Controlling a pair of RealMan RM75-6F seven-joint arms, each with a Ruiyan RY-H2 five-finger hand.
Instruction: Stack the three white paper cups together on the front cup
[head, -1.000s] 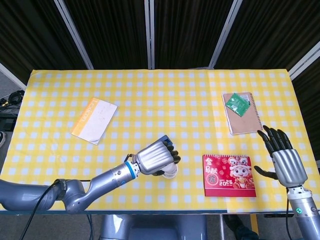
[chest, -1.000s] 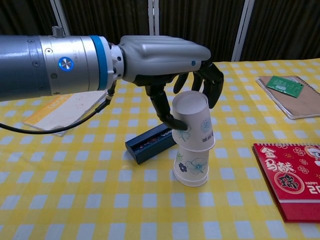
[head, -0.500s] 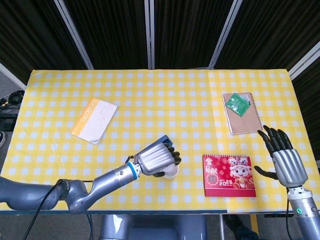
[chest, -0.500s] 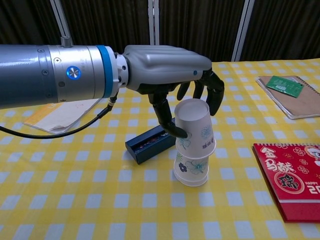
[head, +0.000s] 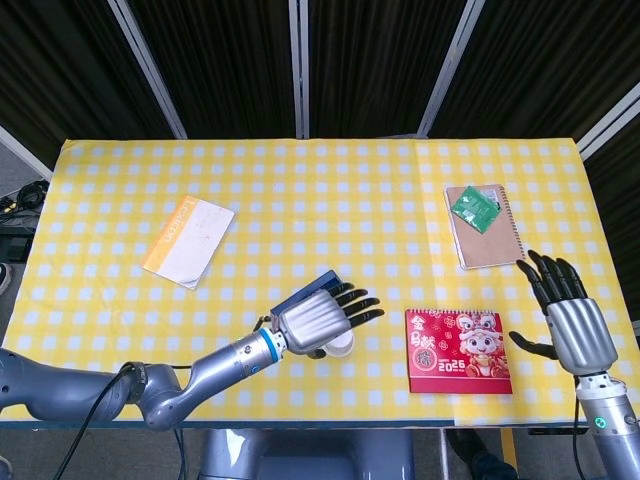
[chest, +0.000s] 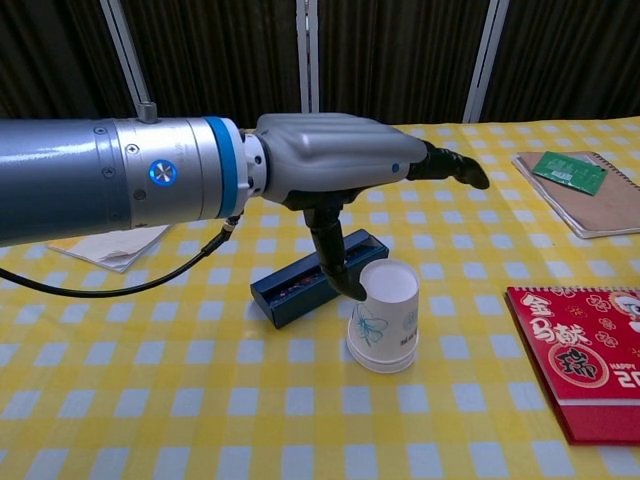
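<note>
A stack of white paper cups (chest: 383, 325) with a floral print stands upside down on the yellow checked table (chest: 150, 400); the nested cups read as one. In the head view only a sliver of the stack (head: 342, 346) shows under my left hand (head: 318, 318). In the chest view the left hand (chest: 335, 160) hovers just above the stack, empty, fingers stretched out flat. Its thumb points down beside the stack's top edge; I cannot tell whether it touches. My right hand (head: 572, 315) hovers open at the table's right edge, far from the cups.
A dark blue box (chest: 300, 285) lies just behind and left of the stack. A red calendar (head: 458, 350) lies to the right. A brown notebook (head: 485, 225) carries a green card (head: 474, 208) at the back right. An orange and white booklet (head: 188, 240) lies at the left.
The left hand has let go of the upper cup, which has dropped fully onto the lower one. Its fingers have spread out straight. The right hand has not moved.
</note>
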